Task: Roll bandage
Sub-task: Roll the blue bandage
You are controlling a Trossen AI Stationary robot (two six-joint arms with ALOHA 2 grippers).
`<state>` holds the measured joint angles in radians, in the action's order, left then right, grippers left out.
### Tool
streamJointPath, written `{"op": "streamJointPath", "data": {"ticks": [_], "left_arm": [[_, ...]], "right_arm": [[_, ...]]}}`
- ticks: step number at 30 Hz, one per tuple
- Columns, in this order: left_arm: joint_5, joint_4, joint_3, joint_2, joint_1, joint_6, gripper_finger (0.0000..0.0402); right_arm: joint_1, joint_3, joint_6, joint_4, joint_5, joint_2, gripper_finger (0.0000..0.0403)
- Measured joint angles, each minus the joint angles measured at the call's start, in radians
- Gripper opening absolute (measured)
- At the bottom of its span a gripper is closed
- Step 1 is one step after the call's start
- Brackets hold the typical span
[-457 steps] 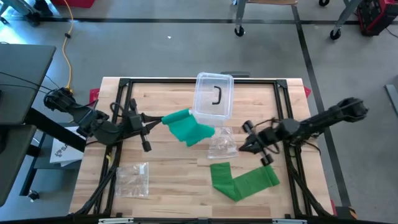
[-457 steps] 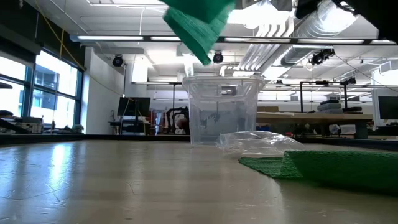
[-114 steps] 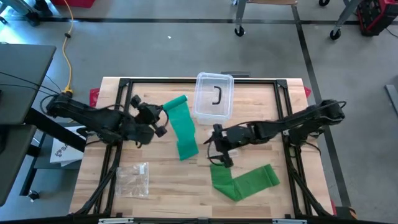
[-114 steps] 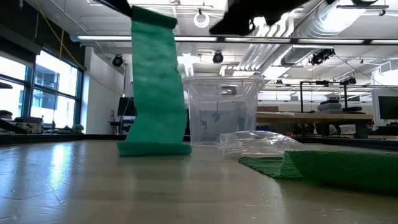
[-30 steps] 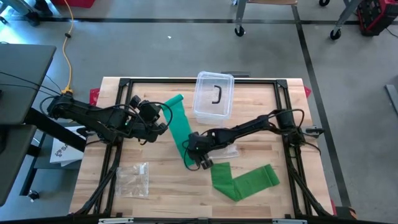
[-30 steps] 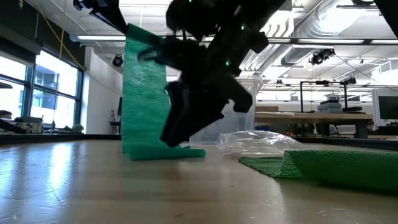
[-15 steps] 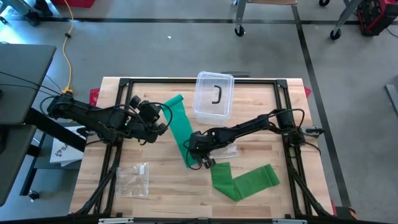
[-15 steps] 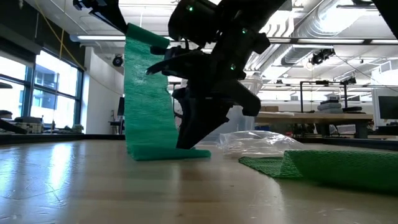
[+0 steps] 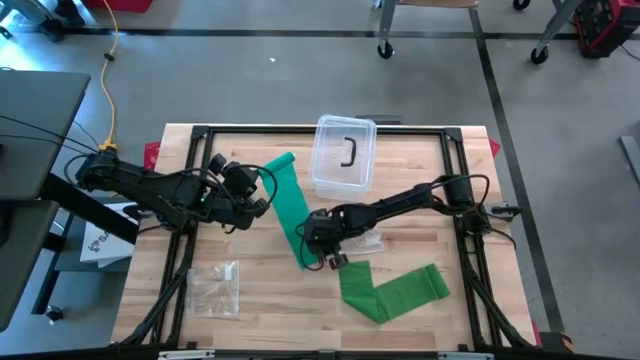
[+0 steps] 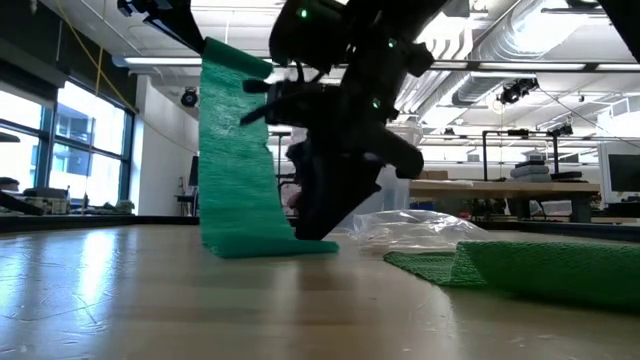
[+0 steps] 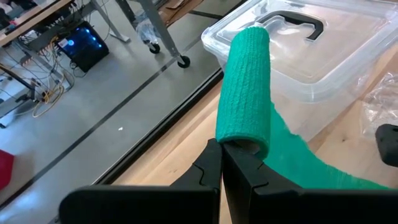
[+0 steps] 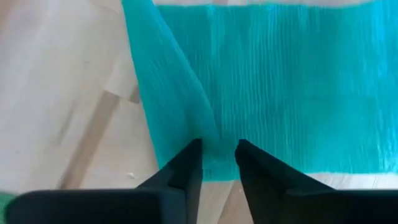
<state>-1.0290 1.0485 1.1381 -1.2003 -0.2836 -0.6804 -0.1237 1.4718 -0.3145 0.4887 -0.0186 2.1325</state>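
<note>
Wooden table [image 9: 250,310] with a black frame, workshop floor all around, shelving and ceiling lights off in the background of the low view. Green bandage [image 9: 289,205] strung up across the middle of the table: upper end pinched tight in the left gripper [image 9: 262,188], curled over into a loose tube right at the fingertips [image 11: 214,163] as seen from the left wrist, then sloping down to the wood. Lower end lying flat on the table, with the right gripper [image 9: 318,258] down on it, fingers [image 12: 189,163] a little apart and closing on a raised fold of the fabric near its edge. From table height, just a tall green strip [image 10: 235,150] standing up with the dark right arm right in front of it. Clear plastic box [image 9: 344,155] with a dark handle on its lid just behind the strip, near the far edge. Crinkly clear wrapper [image 9: 366,238] just beside the right gripper. Second green bandage [image 9: 392,291] lying bent on the near right part of the table, well apart from the held one. Another clear bag [image 9: 213,288] at the near left.
</note>
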Motion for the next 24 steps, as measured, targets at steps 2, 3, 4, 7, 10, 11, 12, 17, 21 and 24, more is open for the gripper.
{"op": "streamJointPath", "data": {"ticks": [2,3,4,7,10,11,12,17,21,24], "left_arm": [[0.000,0.000,0.000,0.000,0.000,0.000,0.0000],[0.000,0.000,0.000,0.000,0.000,0.000,0.0000],[0.000,0.000,0.000,0.000,0.000,0.000,0.0000],[0.000,0.000,0.000,0.000,0.000,-0.001,0.0000],[-0.001,0.004,0.000,0.000,0.000,-0.018,0.0000],[-0.001,0.008,0.000,0.000,0.000,-0.027,0.0000],[-0.002,0.013,0.000,0.000,0.001,-0.035,0.0000],[-0.029,0.104,0.000,0.000,0.015,-0.138,0.0000],[-0.054,0.244,0.000,0.000,0.023,-0.277,0.0000],[-0.068,0.353,0.000,0.000,0.023,-0.390,0.0000]], "right_arm": [[0.001,-0.004,0.000,-0.002,-0.002,0.001,0.0070],[0.001,-0.010,0.000,-0.007,-0.005,0.001,0.0059],[0.001,-0.013,0.000,-0.010,-0.008,0.001,0.0046],[-0.002,-0.014,0.000,-0.015,-0.006,0.001,0.0011],[-0.011,-0.006,0.018,-0.011,0.013,0.001,0.0007],[-0.016,0.000,0.030,-0.007,0.029,0.000,0.0008],[-0.023,0.003,0.044,-0.006,0.047,-0.004,0.0007],[-0.068,0.022,0.102,0.040,0.141,-0.051,0.0003],[-0.113,0.022,0.146,0.119,0.191,-0.086,0.0001],[-0.153,0.022,0.183,0.173,0.252,-0.113,0.0001]]}}
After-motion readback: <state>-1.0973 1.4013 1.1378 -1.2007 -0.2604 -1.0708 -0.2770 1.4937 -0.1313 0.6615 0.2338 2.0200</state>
